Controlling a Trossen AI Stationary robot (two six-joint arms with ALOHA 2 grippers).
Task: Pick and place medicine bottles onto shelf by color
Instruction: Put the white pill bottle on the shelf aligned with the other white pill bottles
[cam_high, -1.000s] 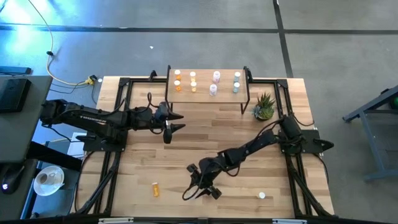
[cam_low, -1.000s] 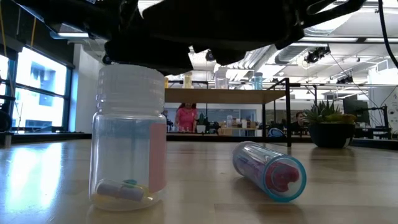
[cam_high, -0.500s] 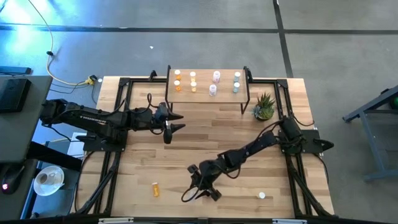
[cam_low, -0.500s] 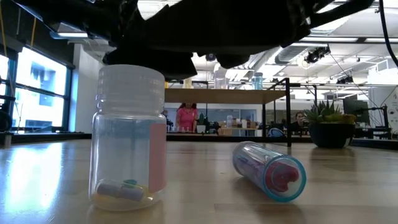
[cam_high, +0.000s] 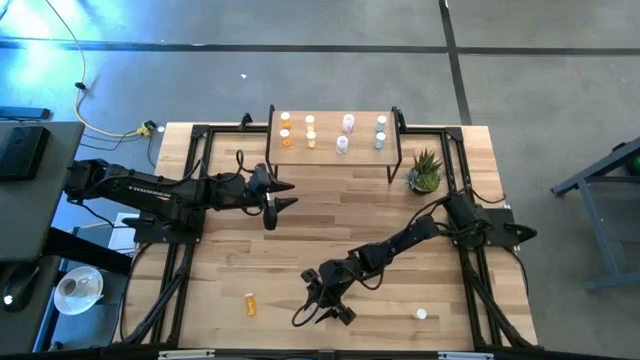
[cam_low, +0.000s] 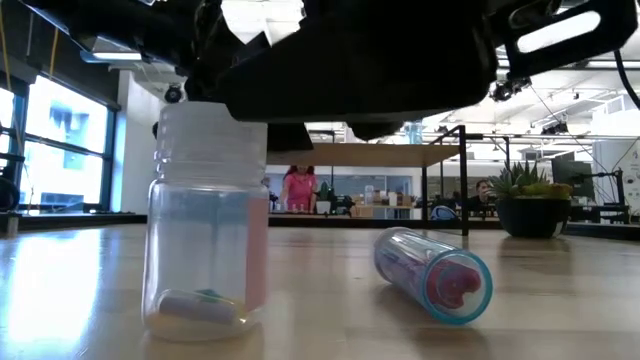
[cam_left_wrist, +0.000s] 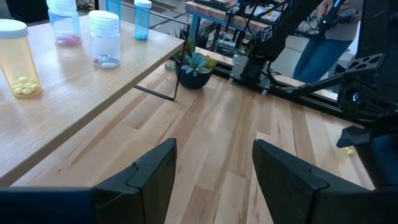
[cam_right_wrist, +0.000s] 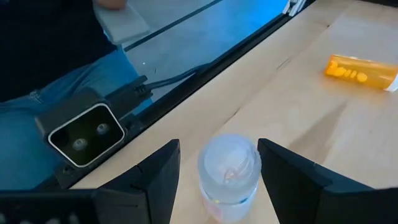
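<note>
A clear white-capped medicine bottle stands upright on the table near its front edge, also seen in the low view. My right gripper is open, one finger on either side of the bottle's cap, and hangs over it from above. A bluish bottle lies on its side to the right, and an orange one lies to the left. The shelf at the far edge carries several bottles standing upright. My left gripper waits open above the table's left middle.
A small potted plant stands right of the shelf. Black frame rails run along the table's left and right sides. Bare wood lies between the shelf and my right gripper. People show in the room beyond the table.
My right gripper has sunk a little over the clear bottle, so that it now hides part of the cap in the low view. Its fingers have stayed open. The left arm has kept still.
</note>
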